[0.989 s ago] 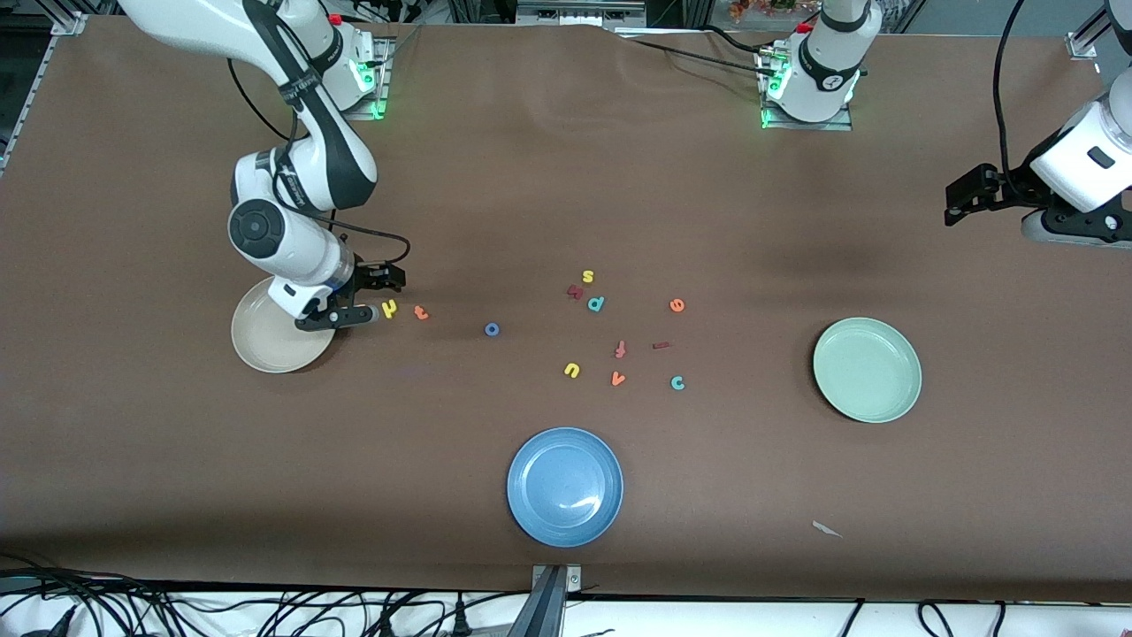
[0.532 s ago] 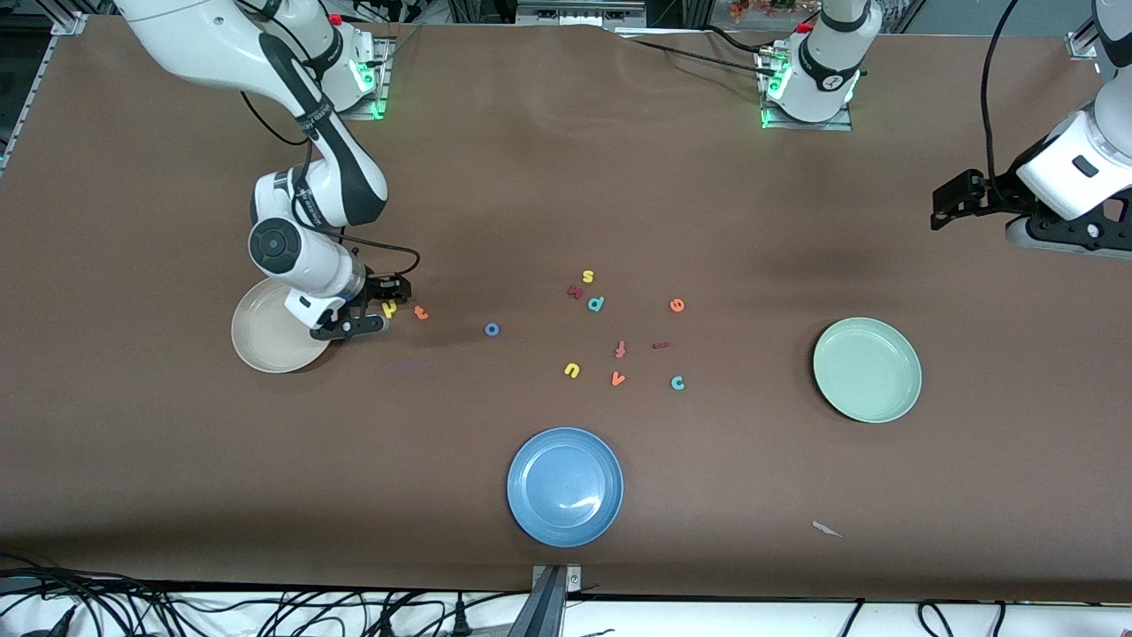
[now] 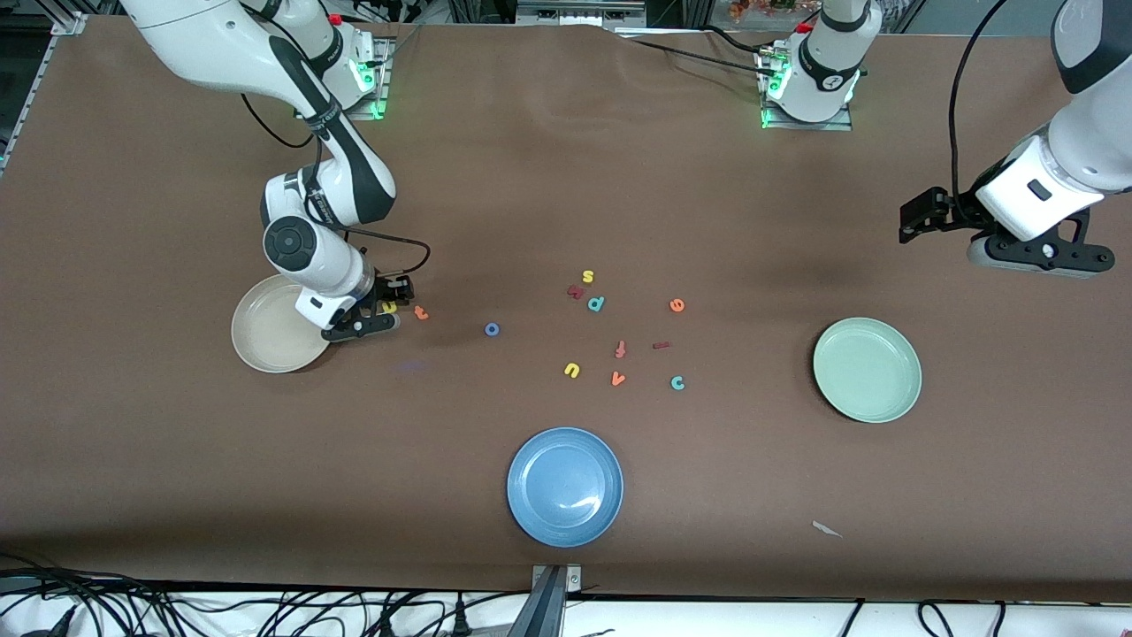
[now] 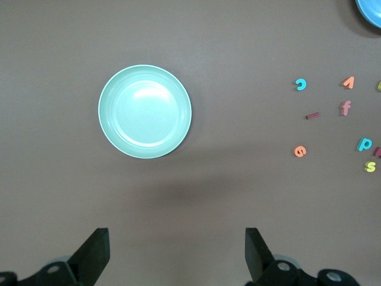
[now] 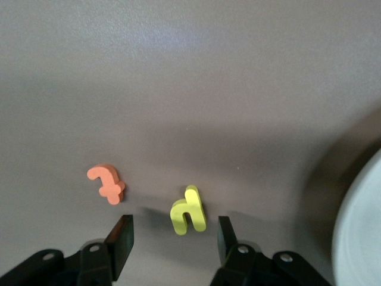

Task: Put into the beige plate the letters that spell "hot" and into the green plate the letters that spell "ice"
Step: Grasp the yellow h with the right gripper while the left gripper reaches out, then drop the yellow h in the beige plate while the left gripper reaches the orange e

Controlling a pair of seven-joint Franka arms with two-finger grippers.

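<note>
1. My right claw is sitting low at the counter, just beside the beige plate.
2. Its two fingers are standing apart with the yellow "h" lying between them. They are not squeezing it.
3. The orange "t" is lying just beside the "h", toward my left arm's end of the counter.
4. The blue "o" is lying farther along that way, apart from the "t".
5. My left claw is hanging up in the air over the counter near the green plate. Its fingers are standing wide open and holding nothing.
6. The orange "e", the dark red "i" and the teal "c" are lying on the counter between the middle pile and the green plate.
7. The "c" is lying nearest to the front camera, and the "e" is lying farthest.
8. Both the beige plate and the green plate are holding no letters.
9. A blue plate is sitting near the front edge of the counter.
10. A yellow "s", a teal "p", a yellow "u", an orange-red "f" and a "v" are lying in the middle.
</note>
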